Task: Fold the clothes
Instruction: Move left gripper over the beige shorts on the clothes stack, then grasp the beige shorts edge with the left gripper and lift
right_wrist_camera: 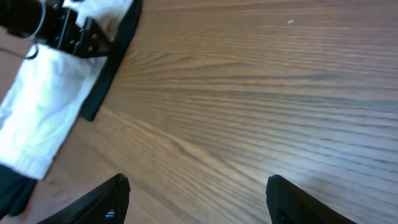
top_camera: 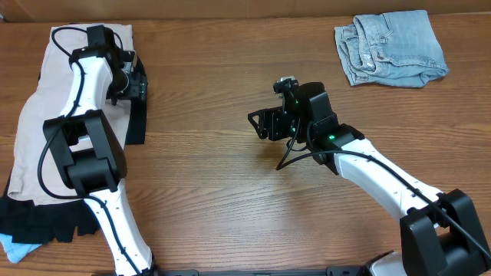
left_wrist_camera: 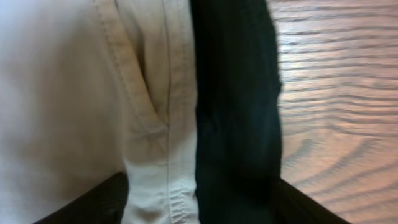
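The pale beige shorts (top_camera: 34, 115) lie spread at the table's left side, on top of a black garment (top_camera: 136, 115). My left gripper (top_camera: 130, 80) is low over the shorts' right edge. In the left wrist view its fingers (left_wrist_camera: 199, 205) are wide apart, with a stitched beige seam (left_wrist_camera: 155, 124) and the black cloth (left_wrist_camera: 236, 112) between them. It is open and not closed on the fabric. My right gripper (top_camera: 261, 123) hovers open and empty over bare wood at mid-table (right_wrist_camera: 198, 199). The right wrist view shows the shorts (right_wrist_camera: 37, 124) and the black edge (right_wrist_camera: 109, 68) at its left.
A crumpled light-blue denim piece (top_camera: 391, 46) lies at the far right. The black garment's fringed part (top_camera: 46, 218) sticks out below the shorts, with a bit of pale blue cloth (top_camera: 15, 247) at the front left corner.
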Robot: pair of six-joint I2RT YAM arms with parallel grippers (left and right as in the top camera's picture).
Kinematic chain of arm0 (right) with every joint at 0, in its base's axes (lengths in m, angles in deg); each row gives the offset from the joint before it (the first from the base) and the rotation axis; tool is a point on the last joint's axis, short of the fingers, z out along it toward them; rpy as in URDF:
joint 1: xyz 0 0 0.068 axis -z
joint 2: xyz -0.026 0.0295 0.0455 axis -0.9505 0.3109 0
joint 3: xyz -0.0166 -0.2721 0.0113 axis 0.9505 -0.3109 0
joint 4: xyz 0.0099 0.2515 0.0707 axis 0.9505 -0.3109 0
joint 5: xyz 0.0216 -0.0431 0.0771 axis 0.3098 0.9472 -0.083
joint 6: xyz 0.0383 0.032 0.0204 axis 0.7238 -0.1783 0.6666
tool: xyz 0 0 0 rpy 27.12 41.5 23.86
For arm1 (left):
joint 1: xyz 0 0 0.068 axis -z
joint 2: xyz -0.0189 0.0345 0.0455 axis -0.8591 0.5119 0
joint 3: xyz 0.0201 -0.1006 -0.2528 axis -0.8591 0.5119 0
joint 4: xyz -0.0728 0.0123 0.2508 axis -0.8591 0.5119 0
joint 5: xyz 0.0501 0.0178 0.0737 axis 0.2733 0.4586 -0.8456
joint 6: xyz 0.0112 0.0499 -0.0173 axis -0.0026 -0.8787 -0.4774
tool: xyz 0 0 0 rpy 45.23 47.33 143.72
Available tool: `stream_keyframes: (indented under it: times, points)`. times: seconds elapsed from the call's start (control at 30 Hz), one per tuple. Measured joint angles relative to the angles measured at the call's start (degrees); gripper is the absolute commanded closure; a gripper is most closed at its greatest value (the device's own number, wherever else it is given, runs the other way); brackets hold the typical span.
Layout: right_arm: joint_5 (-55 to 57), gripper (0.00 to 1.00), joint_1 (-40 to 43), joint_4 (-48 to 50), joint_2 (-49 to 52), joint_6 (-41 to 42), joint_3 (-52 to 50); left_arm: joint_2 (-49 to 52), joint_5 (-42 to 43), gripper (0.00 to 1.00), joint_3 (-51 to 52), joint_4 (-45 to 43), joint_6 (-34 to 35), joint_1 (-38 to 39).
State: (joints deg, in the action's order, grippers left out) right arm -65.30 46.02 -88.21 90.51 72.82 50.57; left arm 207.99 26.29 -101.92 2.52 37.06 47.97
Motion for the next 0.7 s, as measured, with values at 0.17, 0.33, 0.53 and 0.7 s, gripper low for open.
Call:
stream_keyframes:
  times: [0.17, 0.33, 0.53, 0.7]
  points:
    - [2.5, 0.26, 0.0, -0.1, 0.0, 0.0, 0.0, 0.2, -3.4, 0.48, 0.0, 0.1, 2.1, 0.0]
    - [3.7, 0.26, 0.0, -0.1, 0.0, 0.0, 0.0, 0.2, -6.3, 0.61, 0.0, 0.4, 4.2, 0.1]
    - [4.5, 0.25, 0.0, -0.1, 0.0, 0.0, 0.0, 0.2, -6.8, 0.53, -0.7, 1.9, 6.5, 0.1]
    - [4.9, 0.25, 0.0, -0.2, 0.0, 0.0, 0.0, 0.3, -4.5, 0.32, -5.5, 7.0, 7.7, 0.1]
